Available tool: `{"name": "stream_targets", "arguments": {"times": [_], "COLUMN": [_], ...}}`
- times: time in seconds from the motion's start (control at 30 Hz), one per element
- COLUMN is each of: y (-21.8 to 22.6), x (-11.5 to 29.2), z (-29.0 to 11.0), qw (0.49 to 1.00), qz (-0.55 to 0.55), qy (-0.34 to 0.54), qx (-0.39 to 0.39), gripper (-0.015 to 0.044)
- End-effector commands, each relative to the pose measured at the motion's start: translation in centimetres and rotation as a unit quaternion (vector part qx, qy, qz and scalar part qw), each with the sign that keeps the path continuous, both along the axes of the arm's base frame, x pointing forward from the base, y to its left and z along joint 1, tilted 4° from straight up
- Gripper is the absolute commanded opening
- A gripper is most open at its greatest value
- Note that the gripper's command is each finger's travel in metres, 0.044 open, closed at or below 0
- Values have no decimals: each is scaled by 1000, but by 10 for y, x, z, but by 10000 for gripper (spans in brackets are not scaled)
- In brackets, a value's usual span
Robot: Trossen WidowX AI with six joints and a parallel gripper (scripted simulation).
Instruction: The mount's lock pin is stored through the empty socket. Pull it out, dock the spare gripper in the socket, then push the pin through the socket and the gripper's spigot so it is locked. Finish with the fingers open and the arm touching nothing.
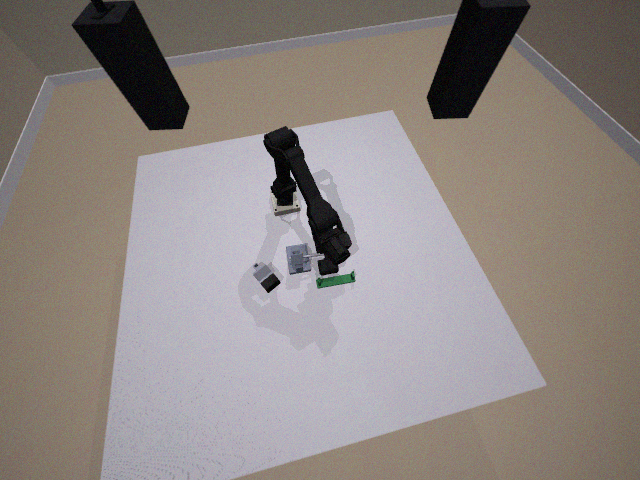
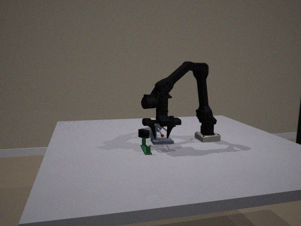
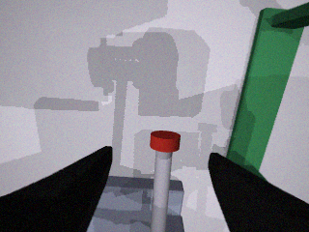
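The lock pin, a light grey rod with a red head (image 3: 165,141) (image 2: 162,135), sticks out of the blue-grey mount (image 1: 292,267) (image 2: 162,141) (image 3: 116,183). My gripper (image 2: 161,138) (image 3: 160,156) points down and is open. Its fingers stand on either side of the pin in the wrist view, with a gap on each side. In the top view the arm hides the fingers and the pin's head. The spare gripper, a grey and black block (image 1: 269,282) (image 2: 143,133), lies beside the mount, on the side away from my gripper. The socket is partly hidden behind the fingers in the exterior view.
A green bracket (image 1: 336,281) (image 2: 146,149) (image 3: 263,92) with an upright at each end lies close beside my gripper and the mount. The arm's pale base (image 1: 286,210) (image 2: 208,138) stands behind the mount. Two dark pillars (image 1: 136,72) (image 1: 473,62) show at the top of the top view.
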State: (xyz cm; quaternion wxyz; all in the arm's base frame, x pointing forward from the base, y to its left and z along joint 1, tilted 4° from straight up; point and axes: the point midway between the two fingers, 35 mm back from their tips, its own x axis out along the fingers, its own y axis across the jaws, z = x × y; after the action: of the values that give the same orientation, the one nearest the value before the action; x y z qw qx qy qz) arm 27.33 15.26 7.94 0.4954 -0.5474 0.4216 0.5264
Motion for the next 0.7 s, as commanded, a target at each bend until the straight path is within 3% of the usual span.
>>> {"name": "stream_targets", "arguments": {"times": [0.0, 0.13, 0.5, 0.67], "y": [-1, -1, -1, -1], "x": [0, 0, 0, 0], "z": [-4, -4, -4, -4], "qw": [1000, 1000, 1000, 1000], "qz": [0, 0, 0, 0], "qy": [3, 3, 3, 3], "qx": [-4, -4, -4, -4], "gripper": [300, 300, 11, 0]}}
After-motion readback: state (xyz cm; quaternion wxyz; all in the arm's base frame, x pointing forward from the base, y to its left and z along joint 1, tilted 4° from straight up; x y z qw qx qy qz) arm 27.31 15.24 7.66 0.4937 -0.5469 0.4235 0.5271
